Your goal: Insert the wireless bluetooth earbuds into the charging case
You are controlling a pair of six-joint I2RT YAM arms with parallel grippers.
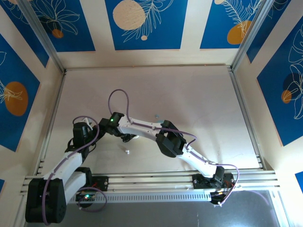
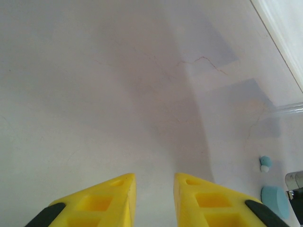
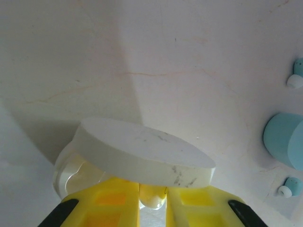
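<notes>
Early days, probably: on the worktop the white case looks open right at the right pincer, which looks pinched on a small pale bud, while the left pincer hangs slightly spread and empty. The blue case is cut off at the edge, two pale blue buds lying loose beside it; the white lid hides whether anything's seated.
</notes>
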